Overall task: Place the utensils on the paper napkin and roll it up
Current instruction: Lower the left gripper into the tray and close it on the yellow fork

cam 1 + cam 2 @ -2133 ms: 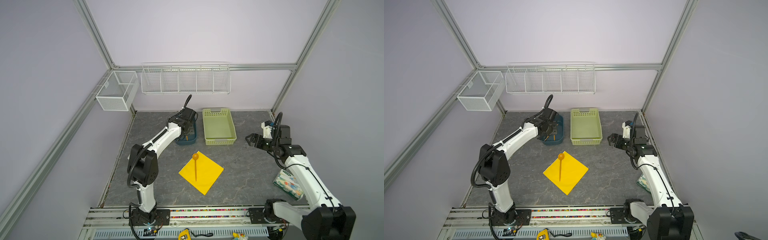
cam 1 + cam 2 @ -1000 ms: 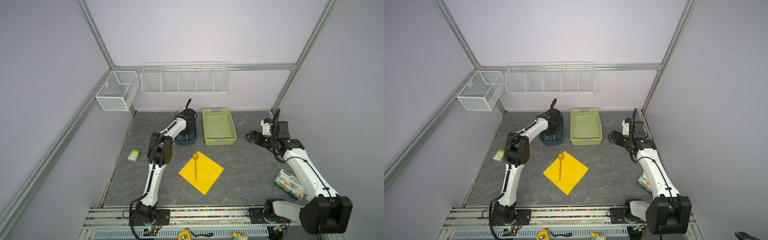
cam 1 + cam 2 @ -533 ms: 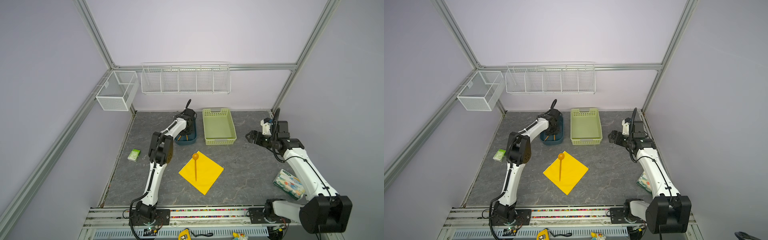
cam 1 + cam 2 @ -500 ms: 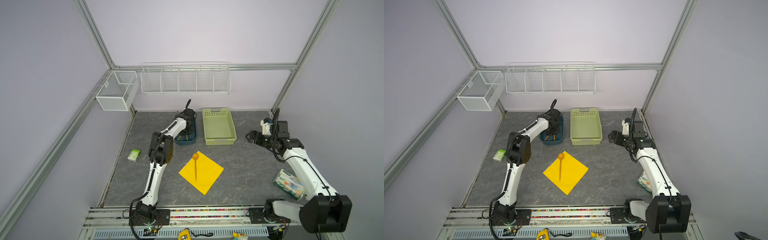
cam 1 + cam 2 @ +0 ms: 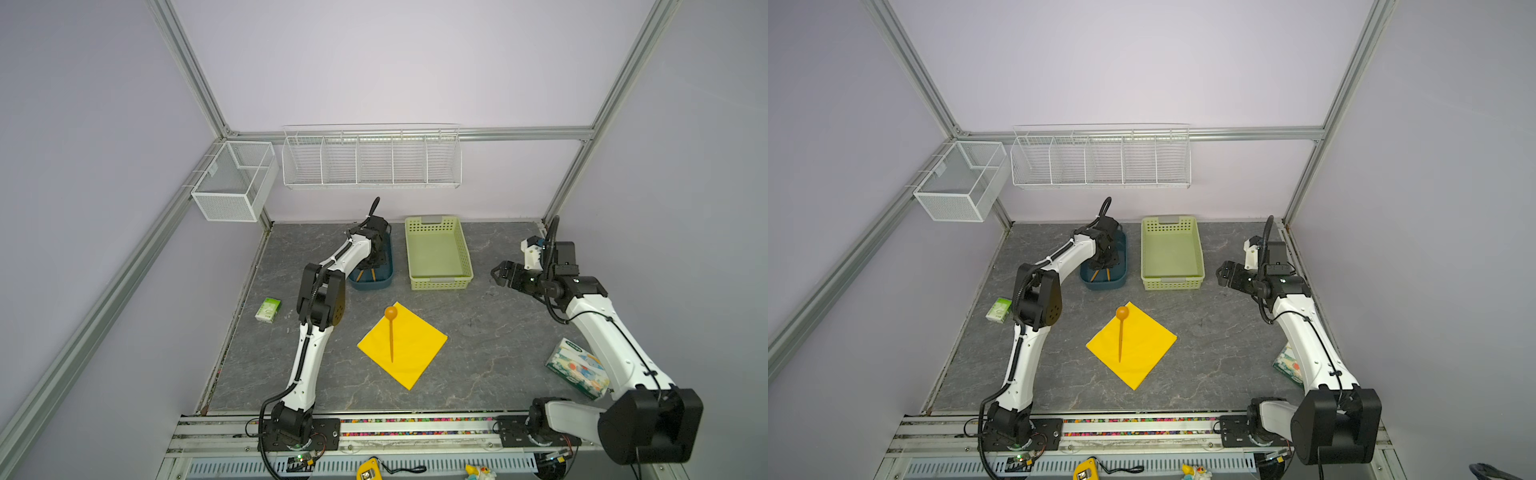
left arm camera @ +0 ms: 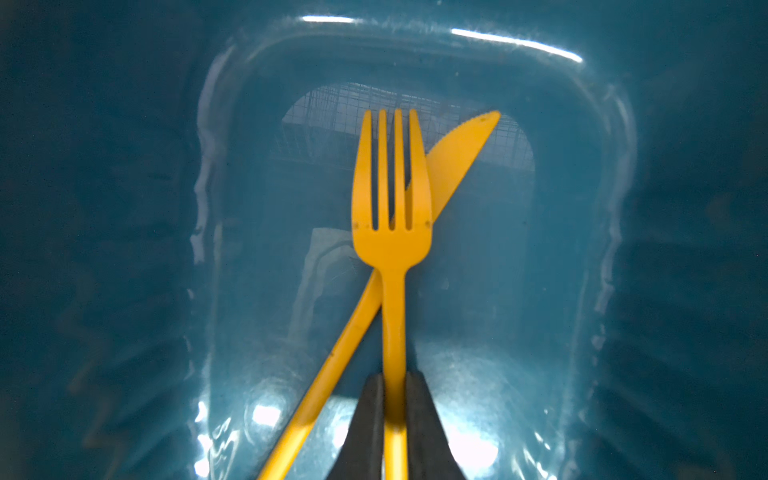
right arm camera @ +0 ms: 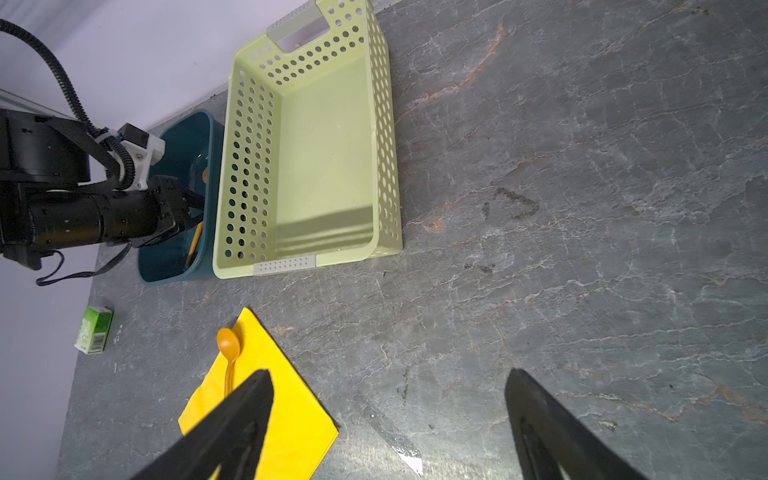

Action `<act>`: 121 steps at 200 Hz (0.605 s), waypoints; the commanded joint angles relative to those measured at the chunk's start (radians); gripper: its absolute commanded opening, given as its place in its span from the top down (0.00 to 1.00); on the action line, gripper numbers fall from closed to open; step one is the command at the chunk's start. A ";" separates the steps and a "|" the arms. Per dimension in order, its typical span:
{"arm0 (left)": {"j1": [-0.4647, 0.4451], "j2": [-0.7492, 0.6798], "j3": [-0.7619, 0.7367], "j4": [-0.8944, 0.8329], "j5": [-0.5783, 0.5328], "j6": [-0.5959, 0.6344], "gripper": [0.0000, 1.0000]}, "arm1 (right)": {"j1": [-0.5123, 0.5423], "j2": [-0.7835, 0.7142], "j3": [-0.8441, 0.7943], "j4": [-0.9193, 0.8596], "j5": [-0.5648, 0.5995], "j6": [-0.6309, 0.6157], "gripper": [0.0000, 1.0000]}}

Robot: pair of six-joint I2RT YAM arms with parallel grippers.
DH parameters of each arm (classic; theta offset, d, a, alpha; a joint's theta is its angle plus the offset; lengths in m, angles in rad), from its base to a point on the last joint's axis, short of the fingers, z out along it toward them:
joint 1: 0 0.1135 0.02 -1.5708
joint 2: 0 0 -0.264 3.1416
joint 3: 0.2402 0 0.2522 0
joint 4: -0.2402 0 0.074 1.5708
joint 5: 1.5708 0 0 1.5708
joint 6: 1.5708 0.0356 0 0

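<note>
The grey table (image 5: pixel 498 353) fills the lower half of both top views. On the back wall above it hang a white wire rack (image 5: pixel 370 158) and, at upper left, a white mesh box (image 5: pixel 232 183). At the table's far edge, centre frame, stands a pale green perforated basket (image 5: pixel 440 283), only its bare floor showing. Just left of it is a smaller dark blue tub (image 5: pixel 372 283). The paper napkin (image 5: pixel 415 345) lies flat as a diamond at lower centre. The spoon (image 5: pixel 390 332) rests on its left half, bowl by the top corner. A patterned tissue pack (image 5: pixel 575 368) sits at lower right, and a small green packet (image 5: pixel 268 309) at left.

The top views show only two orange handle ends in the tub, under the left arm. The left wrist view shows the fork (image 6: pixel 392 232) crossing over the knife (image 6: pixel 453 166) inside the tub, with the left fingers (image 6: pixel 372 419) pinched tight on the fork's handle. The right wrist view shows the right fingers (image 7: pixel 235 424) spread wide, holding nothing. In both top views they hover right of the green basket.
</note>
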 commanded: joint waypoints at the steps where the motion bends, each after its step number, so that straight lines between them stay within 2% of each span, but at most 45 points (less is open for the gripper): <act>1: 0.004 0.011 0.014 -0.040 0.007 0.023 0.91 | -0.005 -0.010 0.021 -0.008 0.010 -0.022 0.10; 63: 0.004 -0.121 -0.037 -0.011 0.016 0.043 0.95 | -0.005 -0.039 0.028 -0.027 0.014 -0.020 0.10; 121: 0.004 -0.273 -0.168 0.033 0.028 0.042 0.97 | -0.007 -0.081 0.038 -0.058 0.025 -0.023 0.10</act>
